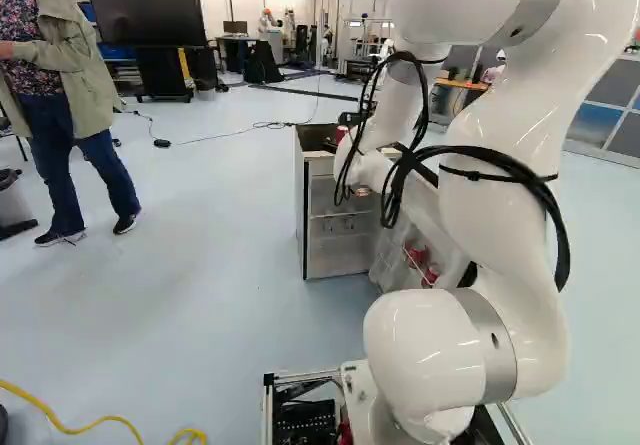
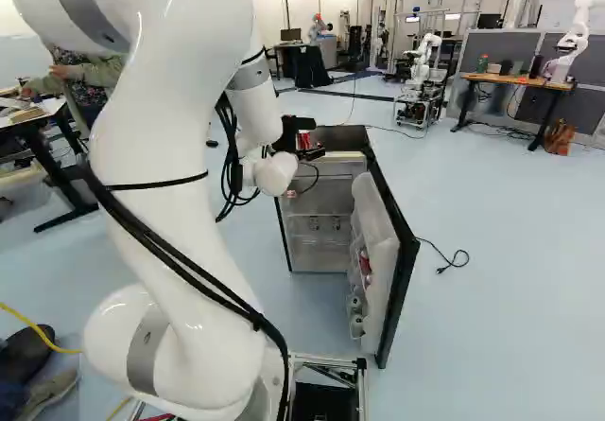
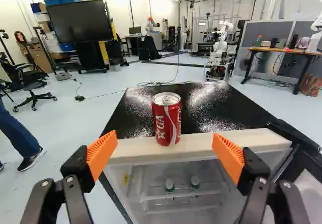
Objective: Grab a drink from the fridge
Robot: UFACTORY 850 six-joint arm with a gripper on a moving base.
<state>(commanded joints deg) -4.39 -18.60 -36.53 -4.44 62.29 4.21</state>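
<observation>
Pincer (image 2: pixel 310 138) spread wide; red can (image 3: pixel 166 119) upright ahead, centred on gap

You have a red-and-white can (image 3: pixel 166 119) upright on the black-topped fridge (image 3: pixel 211 103), by its near edge. Its door (image 2: pixel 395 255) stands open to your right; two green-capped bottles (image 3: pixel 170 185) are inside.

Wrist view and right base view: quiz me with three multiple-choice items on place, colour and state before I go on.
1. The red metal drink can stands on:
A) the floor
B) the black fridge's top
C) a wooden table

2. The finger pads are:
A) orange
B) blue
C) green

3. The fridge's door is:
A) shut
B) missing
C) open

1 B: its base meets the front edge in the wrist view.
2 A: both show orange there.
3 C: its inner shelves face out in the right base view.
</observation>
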